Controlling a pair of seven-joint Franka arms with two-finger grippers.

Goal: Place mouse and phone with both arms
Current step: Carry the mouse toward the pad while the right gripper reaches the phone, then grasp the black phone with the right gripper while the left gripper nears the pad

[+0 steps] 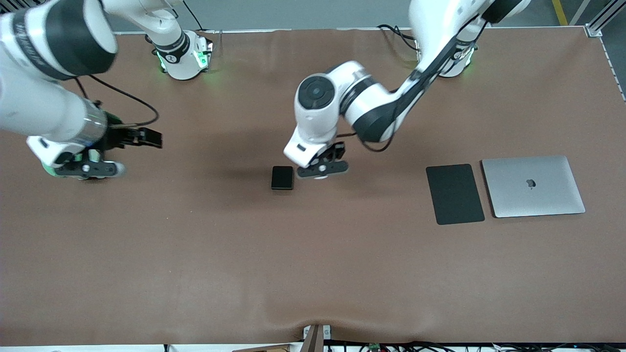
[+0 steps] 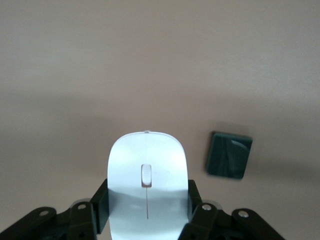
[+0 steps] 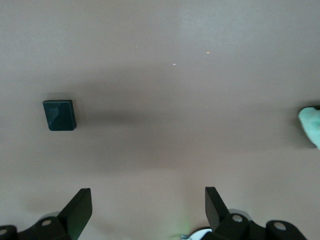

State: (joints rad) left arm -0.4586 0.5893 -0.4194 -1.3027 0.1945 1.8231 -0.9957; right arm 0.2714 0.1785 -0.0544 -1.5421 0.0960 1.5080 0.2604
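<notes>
The white mouse [image 2: 147,175] with its thin grey centre line sits between the black fingers [image 2: 101,204] of my left gripper [image 2: 147,202], which is shut on its sides. In the front view that gripper [image 1: 323,169] is well above the middle of the table and hides the mouse. The black phone [image 1: 282,177] lies flat on the table below it, toward the right arm's end, and also shows as the phone [image 2: 229,154] and the phone [image 3: 59,114]. My right gripper [image 1: 87,170] hangs open and holds nothing at the right arm's end of the table, its fingers [image 3: 80,210] wide apart.
A thin black mouse pad [image 1: 455,193] and a closed silver laptop [image 1: 533,186] lie side by side toward the left arm's end of the brown table [image 1: 313,274]. The left arm's forearm reaches over the table's middle.
</notes>
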